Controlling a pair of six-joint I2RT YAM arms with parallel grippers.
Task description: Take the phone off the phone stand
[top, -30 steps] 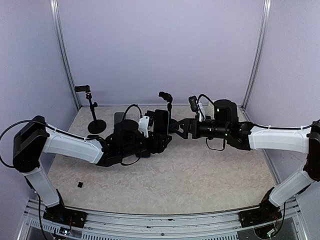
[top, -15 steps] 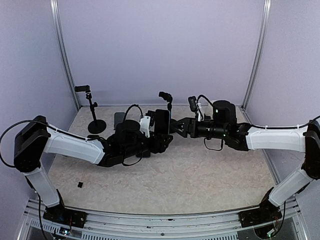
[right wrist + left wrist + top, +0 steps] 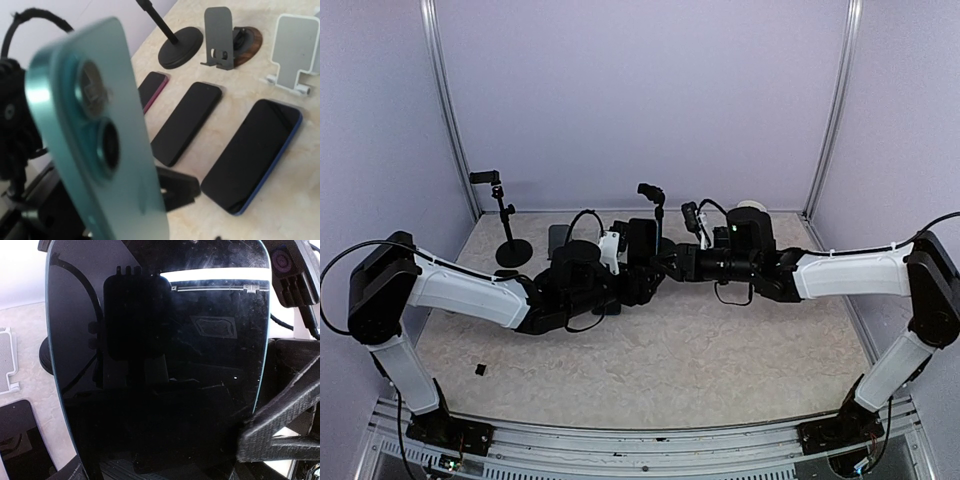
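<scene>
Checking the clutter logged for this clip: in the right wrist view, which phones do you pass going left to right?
Teal phone, upright and close to the camera → pink-edged phone, flat on the table → black phone, flat → blue-edged phone, flat.

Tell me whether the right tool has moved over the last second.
Yes. The right tool has slid left, closing on the upright stand pole and the phone.
</scene>
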